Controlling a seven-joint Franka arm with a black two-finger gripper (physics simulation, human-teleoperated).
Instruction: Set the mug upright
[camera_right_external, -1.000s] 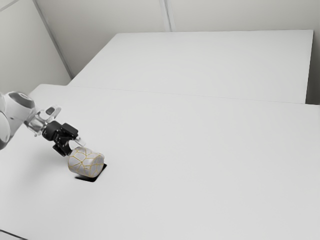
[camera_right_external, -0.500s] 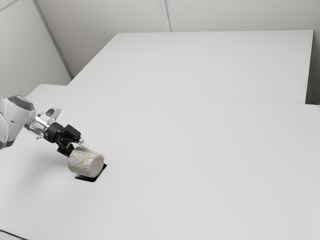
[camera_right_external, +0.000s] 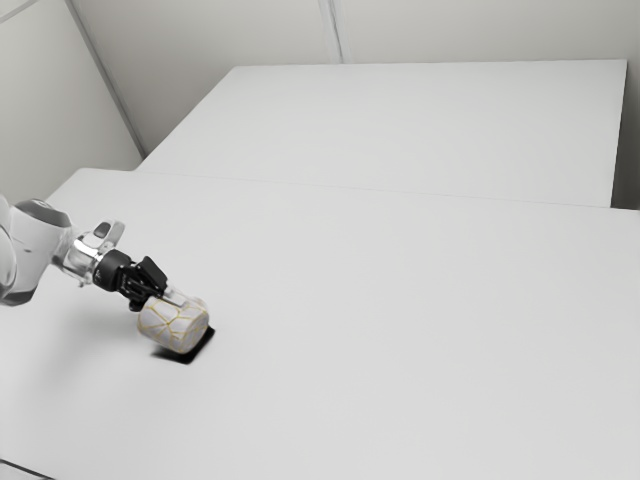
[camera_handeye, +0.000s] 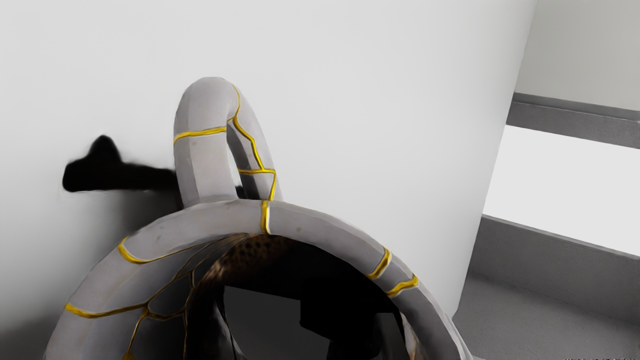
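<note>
Mug: The gold-veined mug (camera_right_external: 174, 325) is lying on its side just ahead of the pincer, its open mouth facing the pincer.
Pincer: The pincer (camera_right_external: 172, 300) is apparently clamping the mug's wall at the rim (camera_handeye: 190, 222).
Slip risk: The mug could be twisting loose during a turn, its weight hanging beyond that narrow, curved hold.
Handle risk: The handle (camera_handeye: 207, 167), jutting beside the pincer, could be snagging the tabletop (camera_right_external: 350, 300).
Release risk: Letting go while it is leaning could be sending it rolling.
</note>
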